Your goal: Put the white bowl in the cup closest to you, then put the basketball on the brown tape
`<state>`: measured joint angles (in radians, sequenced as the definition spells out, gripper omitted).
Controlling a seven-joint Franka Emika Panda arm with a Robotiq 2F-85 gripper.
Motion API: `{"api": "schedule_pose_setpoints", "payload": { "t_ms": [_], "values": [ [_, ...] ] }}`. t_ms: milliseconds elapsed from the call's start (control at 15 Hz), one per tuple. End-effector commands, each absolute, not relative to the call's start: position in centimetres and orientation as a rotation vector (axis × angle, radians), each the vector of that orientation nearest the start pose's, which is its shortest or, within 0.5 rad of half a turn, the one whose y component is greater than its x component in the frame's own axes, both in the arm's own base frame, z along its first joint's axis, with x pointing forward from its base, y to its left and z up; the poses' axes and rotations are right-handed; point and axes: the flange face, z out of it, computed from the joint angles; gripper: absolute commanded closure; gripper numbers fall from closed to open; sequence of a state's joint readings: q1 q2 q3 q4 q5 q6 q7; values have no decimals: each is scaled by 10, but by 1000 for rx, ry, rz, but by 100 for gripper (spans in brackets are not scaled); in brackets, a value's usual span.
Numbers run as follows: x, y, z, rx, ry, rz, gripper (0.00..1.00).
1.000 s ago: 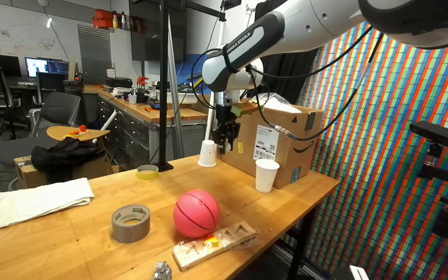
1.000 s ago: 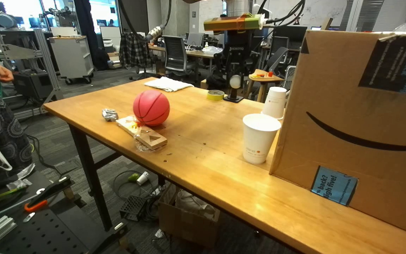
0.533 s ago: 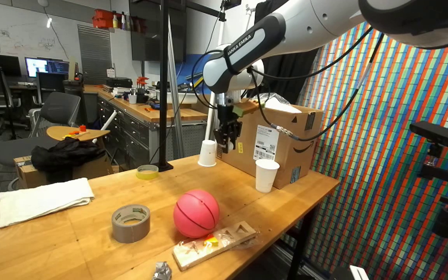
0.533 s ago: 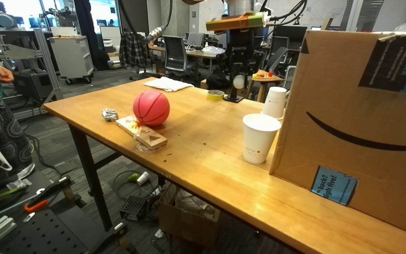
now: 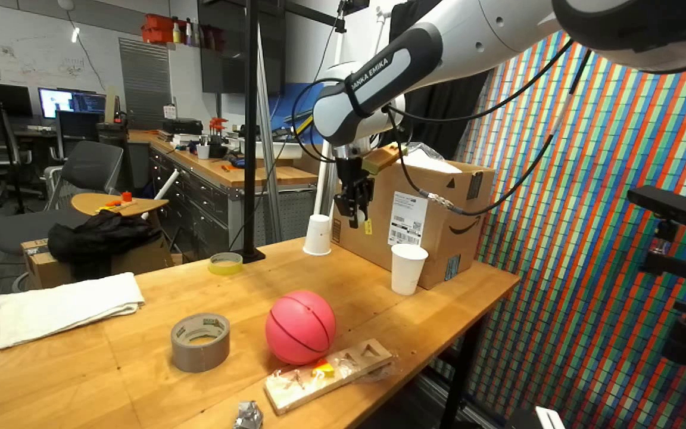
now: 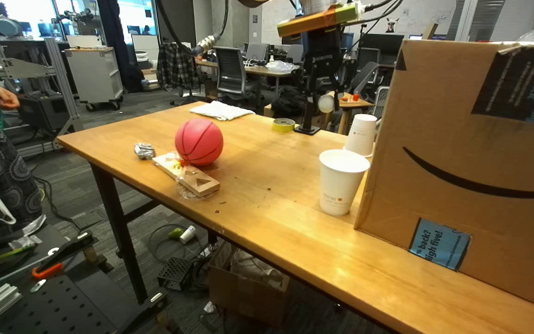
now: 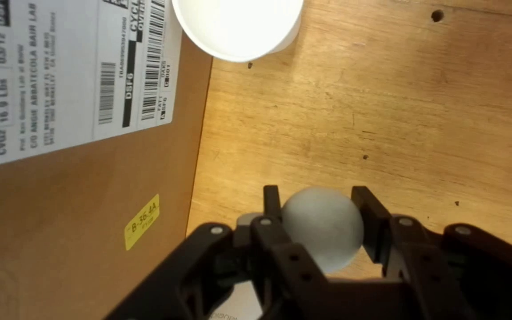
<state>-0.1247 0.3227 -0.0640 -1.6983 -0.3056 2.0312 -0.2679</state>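
White ball (image 7: 322, 229): held in the tool (image 7: 316, 213), up off the surface (image 7: 416, 111); it looks smooth and round, so jolts could work it loose.
Jaws: partly parted, at just the ball's width, one on each side of it; leave them as they are until you are over the opening.
Upright cup (image 6: 342, 183): your likely target, standing mouth up just beside the cardboard box (image 6: 471, 155); it shows ahead, at the top of the wrist view, so travel across to it before you lower.
Upturned cup (image 5: 318, 235): stands mouth down near your tool and can't take the ball; part of it shows past the tool in the wrist view, so don't dip here.
Tilt: the tool leans in both exterior views; straighten it as you arrive, so that the ball goes straight down.
Cardboard box: its wall runs along one side of your way; give it room, since opening the jaws will probably push one of them towards that wall.
Release: centre the ball over the rim, lower until it is just inside, then part the jaws only a little; a wide opening could shove or tip a cup that is probably light.
Basketball (image 5: 300, 328): resting on the surface, apart from the brown tape (image 5: 200, 354); leave both until the white ball is in.
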Motion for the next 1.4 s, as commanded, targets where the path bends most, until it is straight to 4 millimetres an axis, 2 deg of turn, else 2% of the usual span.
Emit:
{"api": "schedule_pose_setpoints", "payload": {
  "t_ms": [0, 467, 733, 933, 1333],
  "values": [
    [632, -124, 432, -3458, -517, 117, 80],
    [627, -107, 439, -3563, -900, 398, 80],
    [625, -100, 437, -3582, -1061, 533, 80],
    [619, -99, 424, -3563, -1124, 658, 80],
    [599, -115, 395, -3524, -1121, 885, 80]
  ]
}}
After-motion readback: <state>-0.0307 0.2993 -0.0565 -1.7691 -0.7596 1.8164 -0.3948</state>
